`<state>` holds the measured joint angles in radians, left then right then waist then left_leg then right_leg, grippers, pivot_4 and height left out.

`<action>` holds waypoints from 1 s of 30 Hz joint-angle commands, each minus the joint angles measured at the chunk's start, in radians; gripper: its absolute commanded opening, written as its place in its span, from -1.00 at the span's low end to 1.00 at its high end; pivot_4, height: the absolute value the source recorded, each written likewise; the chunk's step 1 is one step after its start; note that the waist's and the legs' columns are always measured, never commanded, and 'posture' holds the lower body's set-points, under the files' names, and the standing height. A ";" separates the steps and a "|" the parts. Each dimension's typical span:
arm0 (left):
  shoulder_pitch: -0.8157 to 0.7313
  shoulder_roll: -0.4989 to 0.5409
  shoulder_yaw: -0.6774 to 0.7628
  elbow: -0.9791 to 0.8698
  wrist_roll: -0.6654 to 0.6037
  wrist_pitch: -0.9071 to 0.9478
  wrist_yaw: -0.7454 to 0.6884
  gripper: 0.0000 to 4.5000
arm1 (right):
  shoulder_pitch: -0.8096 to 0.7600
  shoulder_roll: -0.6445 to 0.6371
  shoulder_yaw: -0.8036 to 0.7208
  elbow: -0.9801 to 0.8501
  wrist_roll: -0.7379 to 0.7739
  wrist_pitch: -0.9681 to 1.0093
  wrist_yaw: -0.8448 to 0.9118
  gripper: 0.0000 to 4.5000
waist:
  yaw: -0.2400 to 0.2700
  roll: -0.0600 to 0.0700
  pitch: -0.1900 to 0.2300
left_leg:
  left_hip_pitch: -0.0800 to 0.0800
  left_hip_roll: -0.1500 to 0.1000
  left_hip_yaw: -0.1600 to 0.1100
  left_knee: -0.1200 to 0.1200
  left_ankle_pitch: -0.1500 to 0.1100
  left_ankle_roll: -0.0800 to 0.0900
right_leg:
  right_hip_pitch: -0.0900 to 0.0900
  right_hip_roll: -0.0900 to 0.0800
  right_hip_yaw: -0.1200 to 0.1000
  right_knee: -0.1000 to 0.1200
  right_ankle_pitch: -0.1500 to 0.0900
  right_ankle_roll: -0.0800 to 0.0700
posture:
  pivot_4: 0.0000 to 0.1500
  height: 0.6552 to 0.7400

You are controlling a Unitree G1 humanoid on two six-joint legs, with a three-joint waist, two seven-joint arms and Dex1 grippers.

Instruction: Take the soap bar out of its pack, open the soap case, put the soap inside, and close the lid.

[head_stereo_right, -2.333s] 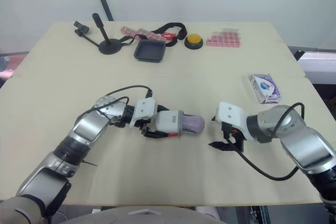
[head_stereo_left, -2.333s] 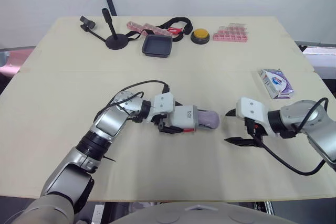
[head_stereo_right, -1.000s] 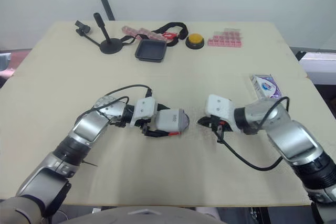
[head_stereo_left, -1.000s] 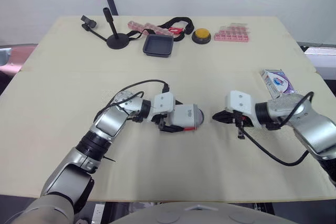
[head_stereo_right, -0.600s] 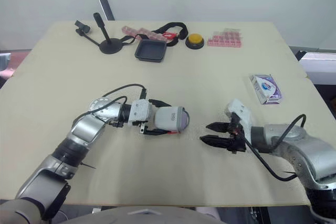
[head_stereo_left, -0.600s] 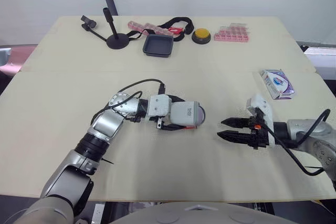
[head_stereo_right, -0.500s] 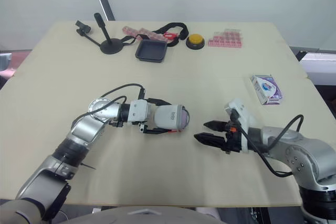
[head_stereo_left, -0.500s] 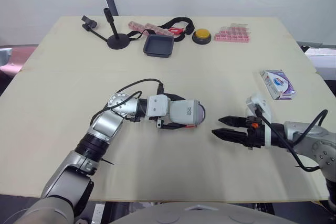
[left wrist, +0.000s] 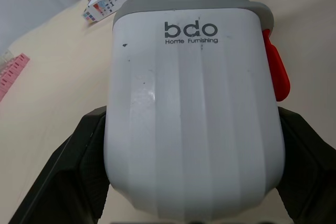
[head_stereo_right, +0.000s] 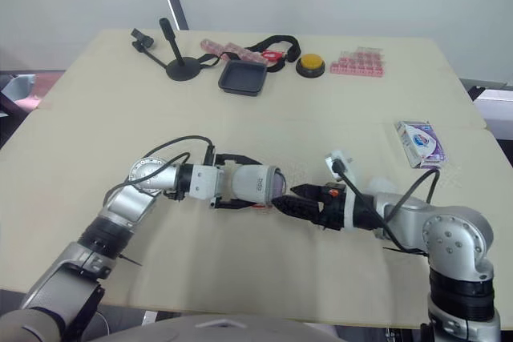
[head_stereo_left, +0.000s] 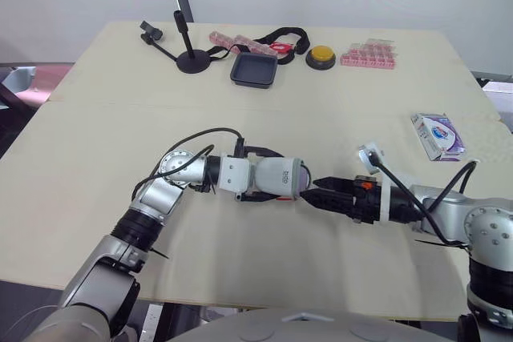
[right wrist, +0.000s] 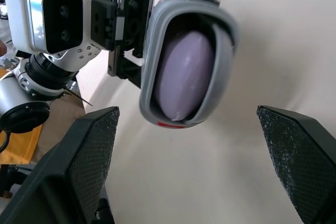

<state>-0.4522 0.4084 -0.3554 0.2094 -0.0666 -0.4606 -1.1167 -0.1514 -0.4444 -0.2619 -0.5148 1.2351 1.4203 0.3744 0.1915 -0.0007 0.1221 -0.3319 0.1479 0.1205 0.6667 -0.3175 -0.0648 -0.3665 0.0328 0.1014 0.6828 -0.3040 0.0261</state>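
Head view: left gripper squeezes white and grey plastic soap case; right gripper, jaws wide apart, points at its open end.
Left wrist view: black fingers press both case sides.
Right wrist view: purple oval soap bar sits inside case.

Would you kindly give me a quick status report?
Left gripper shut on white-and-grey plastic soap case. Right gripper open, at case mouth. Lilac oval soap bar inside, case end open.
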 commanded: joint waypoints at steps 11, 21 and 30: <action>-0.013 -0.024 0.007 -0.043 -0.027 0.027 0.017 0.55 | -0.077 0.029 0.055 0.089 0.109 -0.052 -0.135 1.00 | 0.001 0.000 0.000 | -0.001 0.000 0.000 -0.001 0.000 -0.001 | 0.000 0.001 0.000 -0.001 0.000 0.000 | 1.00 1.00; -0.009 -0.028 0.004 -0.050 -0.027 0.042 0.020 0.55 | -0.075 0.013 0.086 0.118 0.180 -0.071 -0.191 1.00 | 0.000 0.000 0.000 | -0.003 0.000 0.000 -0.002 -0.001 -0.001 | 0.001 0.001 -0.001 -0.002 0.000 0.000 | 1.00 1.00; -0.006 -0.037 0.004 -0.063 -0.023 0.062 0.033 0.55 | -0.071 -0.009 0.116 0.139 0.211 -0.093 -0.229 -0.06 | 0.001 0.000 0.000 | -0.005 0.000 0.000 -0.002 -0.001 -0.001 | 0.001 0.001 -0.001 -0.003 0.000 0.001 | 1.00 1.00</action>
<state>-0.4551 0.3750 -0.3635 0.1927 -0.0680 -0.3989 -1.0899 -0.2169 -0.4370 -0.1506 -0.3630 1.4322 1.3401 0.1621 0.1927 -0.0005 0.1221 -0.3371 0.1479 0.1205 0.6643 -0.3183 -0.0662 -0.3654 0.0334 0.1007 0.6799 -0.3042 0.0268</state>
